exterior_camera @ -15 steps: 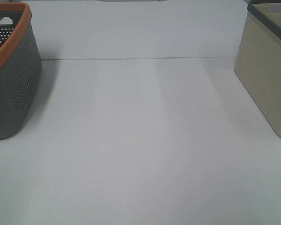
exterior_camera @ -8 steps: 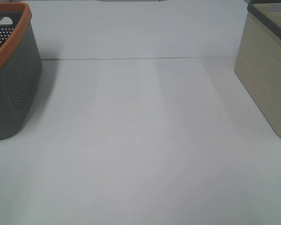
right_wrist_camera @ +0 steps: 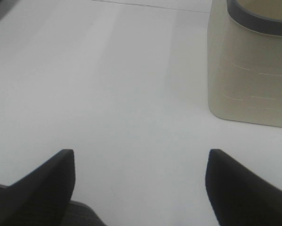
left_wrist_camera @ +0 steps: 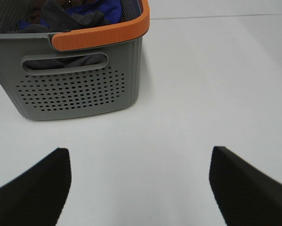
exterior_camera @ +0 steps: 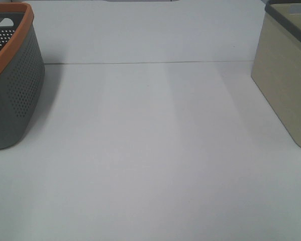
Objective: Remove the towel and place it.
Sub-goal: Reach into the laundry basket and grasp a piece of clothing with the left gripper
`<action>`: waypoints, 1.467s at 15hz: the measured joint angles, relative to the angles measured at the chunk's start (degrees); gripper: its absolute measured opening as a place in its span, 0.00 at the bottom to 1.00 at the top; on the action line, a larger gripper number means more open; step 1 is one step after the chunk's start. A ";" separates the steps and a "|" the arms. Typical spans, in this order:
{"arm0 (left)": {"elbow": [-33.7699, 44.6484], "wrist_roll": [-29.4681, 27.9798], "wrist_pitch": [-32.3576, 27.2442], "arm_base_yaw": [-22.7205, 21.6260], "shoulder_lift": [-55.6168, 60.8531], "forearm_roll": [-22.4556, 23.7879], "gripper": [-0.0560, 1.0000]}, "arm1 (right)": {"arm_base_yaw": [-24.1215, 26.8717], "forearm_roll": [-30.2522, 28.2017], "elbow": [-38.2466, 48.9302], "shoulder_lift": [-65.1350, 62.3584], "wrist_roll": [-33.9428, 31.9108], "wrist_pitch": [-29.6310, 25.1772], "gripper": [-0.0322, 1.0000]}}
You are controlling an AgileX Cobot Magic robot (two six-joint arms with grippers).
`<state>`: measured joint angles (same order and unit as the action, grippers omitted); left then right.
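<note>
Nearest the wrist cameras are two grippers. The left gripper (left_wrist_camera: pixel 138 155) has its two dark fingers spread wide with only bare table between them, gripping nothing. The right gripper (right_wrist_camera: pixel 138 155) is likewise parted wide and holds nothing. Neither shows in the high view.

Beyond them lies one white table (exterior_camera: pixel 150 150), carrying two containers well apart. One is a grey perforated basket (left_wrist_camera: pixel 75 89) with an orange rim at the left edge. The other is a beige bin (right_wrist_camera: pixel 246 80) with a grey rim at the right edge.

One towel (left_wrist_camera: pixel 56 16), dark grey, lies bunched inside the basket, on the left arm's side. More dark cloth shows through the basket's handle slot. One blue cloth (left_wrist_camera: pixel 108 7) lies beside the towel in the same basket. The towel is crumpled, so its long axis and the way it points cannot be told.
</note>
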<state>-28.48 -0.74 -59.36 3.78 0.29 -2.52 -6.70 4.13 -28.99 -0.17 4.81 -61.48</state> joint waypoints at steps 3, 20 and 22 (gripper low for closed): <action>0.00 0.00 0.00 0.00 0.00 0.00 0.77 | 0.00 0.00 0.06 0.00 -1.60 0.00 0.77; -0.69 -2.29 0.06 0.00 0.00 -1.03 0.77 | 0.00 0.00 0.17 0.00 -1.66 0.06 0.77; -2.12 -4.18 2.29 0.00 0.00 -0.97 0.77 | 0.00 0.00 0.17 0.00 -1.66 0.06 0.77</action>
<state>-30.60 -4.93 -57.07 3.78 0.29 -3.50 -6.70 4.13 -28.82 -0.17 3.15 -61.42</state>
